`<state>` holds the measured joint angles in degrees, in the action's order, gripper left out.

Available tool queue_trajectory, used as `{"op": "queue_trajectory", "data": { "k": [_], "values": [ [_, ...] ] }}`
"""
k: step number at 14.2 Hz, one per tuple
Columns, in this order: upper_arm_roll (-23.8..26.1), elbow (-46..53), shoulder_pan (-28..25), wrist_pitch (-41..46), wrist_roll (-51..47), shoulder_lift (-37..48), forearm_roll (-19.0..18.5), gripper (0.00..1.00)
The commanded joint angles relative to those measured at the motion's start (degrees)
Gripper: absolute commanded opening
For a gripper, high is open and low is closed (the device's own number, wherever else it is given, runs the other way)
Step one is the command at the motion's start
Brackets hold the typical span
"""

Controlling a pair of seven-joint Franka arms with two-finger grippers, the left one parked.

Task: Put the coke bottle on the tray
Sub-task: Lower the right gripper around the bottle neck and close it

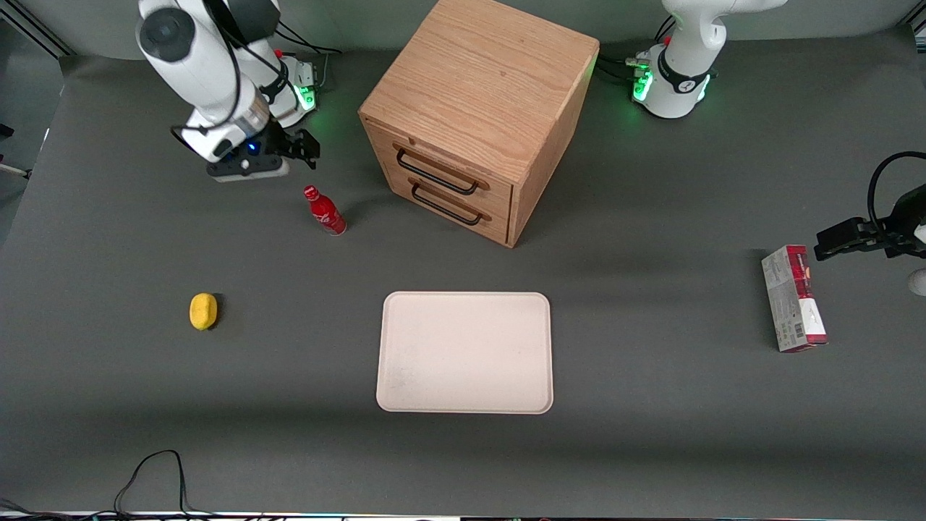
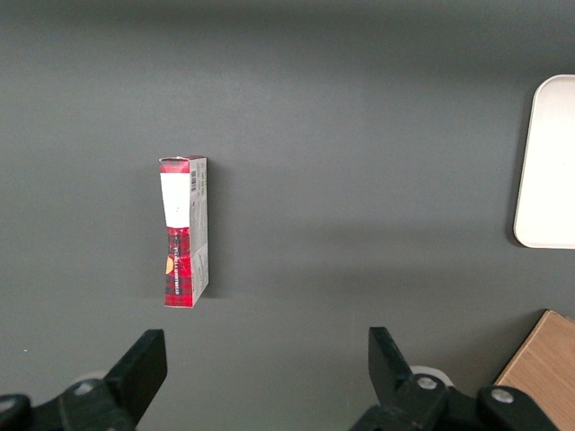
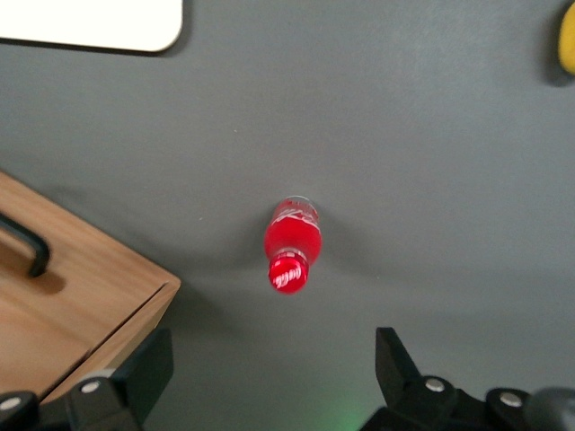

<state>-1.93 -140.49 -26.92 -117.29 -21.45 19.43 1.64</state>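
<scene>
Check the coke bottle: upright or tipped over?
Upright: the coke bottle stands on the table, cap up, apart from the tray. The gripper, open, hovers above it.

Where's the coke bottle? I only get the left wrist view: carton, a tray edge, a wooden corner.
Observer: The coke bottle stands upright on the table beside the drawer cabinet, farther from the front camera than the tray.
Operator: Tool on it?
Observer: No. The tool is open, raised over the table near the bottle and apart from it.
Operator: Anything else close by?
Observer: A yellow object lies toward the working arm's end, well apart from the bottle.
</scene>
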Motion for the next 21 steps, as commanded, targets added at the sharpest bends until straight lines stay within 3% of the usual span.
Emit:
{"op": "queue_trajectory", "data": {
  "k": [1,8,15,16,18,21],
  "values": [
    [-0.36,-2.76,-0.42,-5.39,-1.4,-2.29,-0.15,1.0],
    [-0.36,-8.04,-0.68,-14.1,-3.69,-6.77,-0.24,1.0],
    [-0.36,-8.05,-0.86,-16.74,-3.69,-10.38,-0.33,1.0],
    [-0.36,-7.96,-0.86,-16.75,-3.69,-10.47,-0.33,0.97],
    [-0.36,-7.78,-0.86,-16.66,-3.6,-10.47,-0.68,0.64],
    [-0.36,-7.78,-0.86,-16.66,-3.6,-10.29,-1.03,0.3]
  ]
}}
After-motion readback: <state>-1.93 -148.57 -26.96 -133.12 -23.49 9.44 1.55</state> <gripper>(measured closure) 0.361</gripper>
